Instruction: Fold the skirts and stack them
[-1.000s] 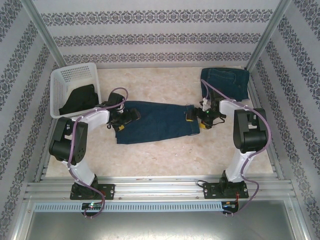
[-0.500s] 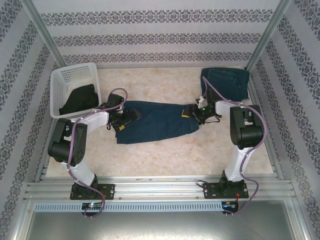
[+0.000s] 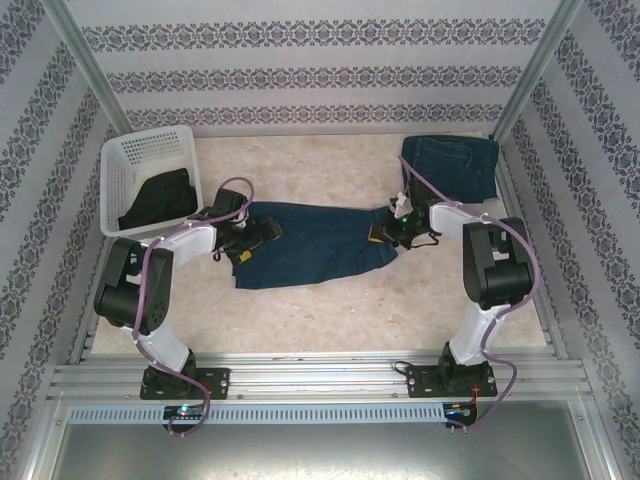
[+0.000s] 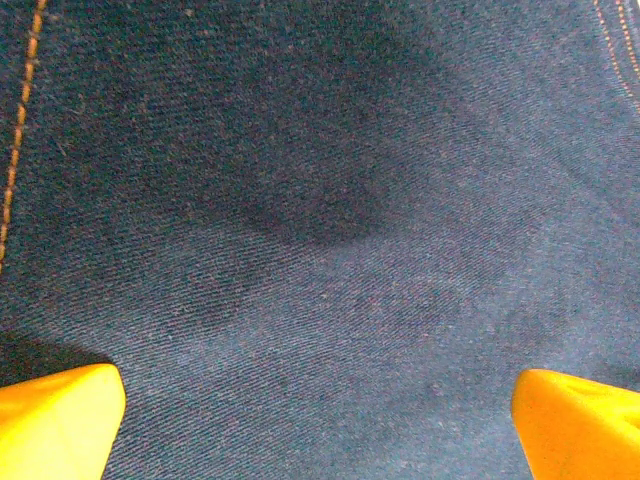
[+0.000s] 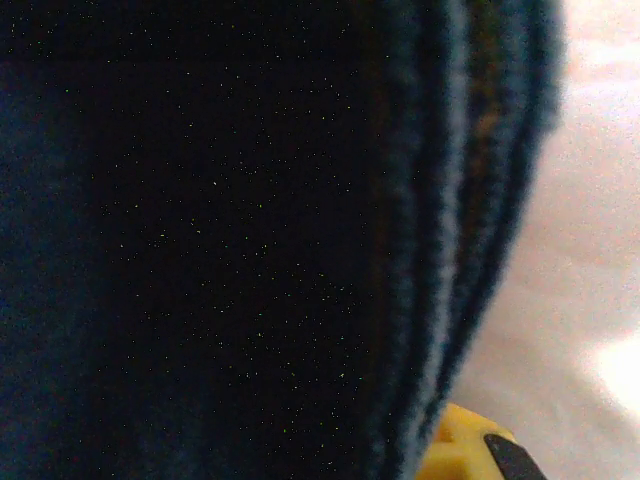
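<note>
The denim skirt lies spread flat across the middle of the table, long side running left to right, and I take that as the reason both my arms reach in from its two ends: to fold it, each short edge needs its own grip. My left claw rests low over the left end with its jaws wide apart; in the left wrist view the two yellow fingertips sit at the bottom corners with plain denim weave and an orange seam between them, so nothing is pinched there yet. My right claw is at the right end, pressed so near the cloth that the right wrist view gives me mostly dark fabric, a layered edge and one yellow fingertip below it; those jaws have closed on the hem. Further out, a folded denim skirt waits in the far right corner, which I judge to be the base of the stack. The black skirt lies crumpled in the white basket at the far left, not yet folded
</note>
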`<action>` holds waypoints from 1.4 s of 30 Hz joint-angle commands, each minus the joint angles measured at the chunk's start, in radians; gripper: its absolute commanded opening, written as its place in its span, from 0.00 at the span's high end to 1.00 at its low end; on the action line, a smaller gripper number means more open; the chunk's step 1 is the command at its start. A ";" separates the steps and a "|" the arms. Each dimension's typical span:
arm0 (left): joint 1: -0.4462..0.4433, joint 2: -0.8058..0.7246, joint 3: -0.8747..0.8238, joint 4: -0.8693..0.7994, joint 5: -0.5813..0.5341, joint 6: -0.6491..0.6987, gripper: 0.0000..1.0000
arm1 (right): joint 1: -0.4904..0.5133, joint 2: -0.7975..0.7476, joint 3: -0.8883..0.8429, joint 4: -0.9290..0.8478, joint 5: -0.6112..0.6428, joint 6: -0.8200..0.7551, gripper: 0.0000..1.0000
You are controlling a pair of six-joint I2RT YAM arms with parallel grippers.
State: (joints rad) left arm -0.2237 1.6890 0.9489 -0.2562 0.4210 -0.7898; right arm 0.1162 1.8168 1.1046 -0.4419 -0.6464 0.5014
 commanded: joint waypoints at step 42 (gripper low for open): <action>-0.031 -0.022 -0.055 0.091 0.218 0.020 0.30 | 0.505 0.270 0.817 -0.647 0.560 0.176 1.00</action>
State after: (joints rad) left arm -0.2489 1.6787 0.9009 -0.1635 0.6529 -0.7719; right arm 0.6067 2.0491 1.9179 -1.1496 -0.0254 0.6395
